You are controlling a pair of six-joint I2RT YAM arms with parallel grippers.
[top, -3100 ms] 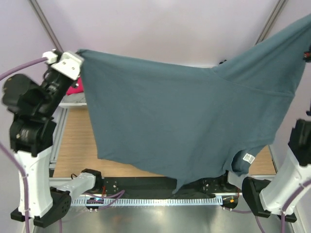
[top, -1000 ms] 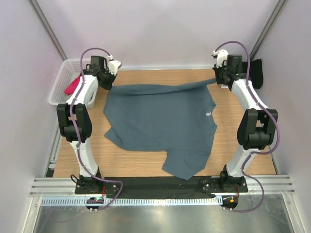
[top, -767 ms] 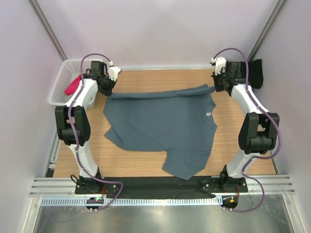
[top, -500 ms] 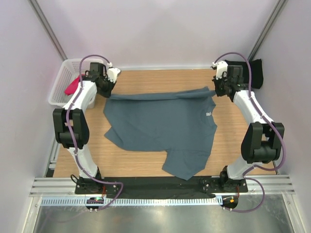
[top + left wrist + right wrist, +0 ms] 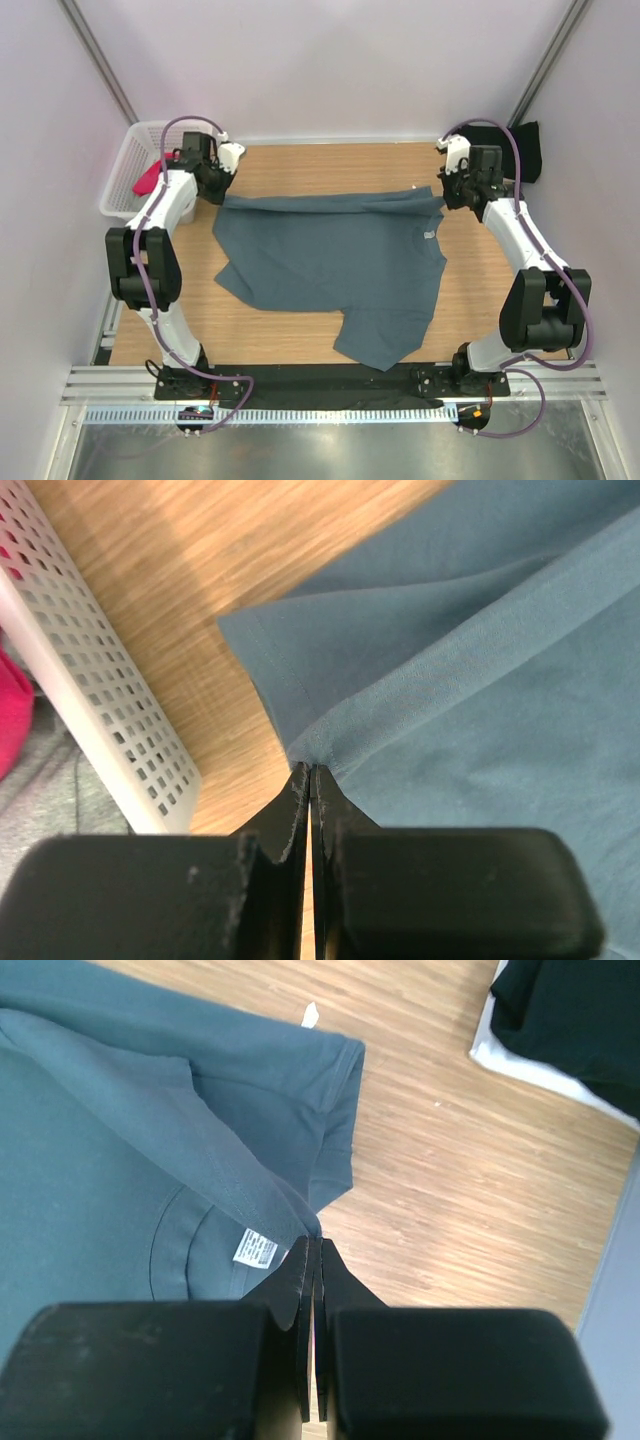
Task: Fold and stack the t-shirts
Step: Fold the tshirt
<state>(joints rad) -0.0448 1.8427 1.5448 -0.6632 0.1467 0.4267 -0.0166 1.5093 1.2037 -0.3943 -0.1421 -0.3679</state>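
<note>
A slate blue-grey t-shirt [image 5: 340,265] lies spread on the wooden table, its far edge lifted into a fold strung between both grippers. My left gripper [image 5: 222,196] is shut on the fold's left end; in the left wrist view the fingertips [image 5: 310,771] pinch the cloth [image 5: 480,680]. My right gripper [image 5: 442,199] is shut on the right end, near the collar; in the right wrist view it [image 5: 315,1243] grips the cloth [image 5: 120,1160] beside a white label [image 5: 253,1247]. A magenta-pink t-shirt [image 5: 150,177] lies in the basket. A black t-shirt [image 5: 522,150] sits at the back right.
A white mesh basket [image 5: 122,175] stands at the table's back left, close to my left arm; its wall [image 5: 90,700] shows in the left wrist view with grey cloth [image 5: 50,810] inside. The black t-shirt [image 5: 570,1010] rests on a white surface.
The shirt went from hanging in the air to lying on the table. Over the last second both grippers moved toward the near side, carrying the far edge over the shirt's body.
</note>
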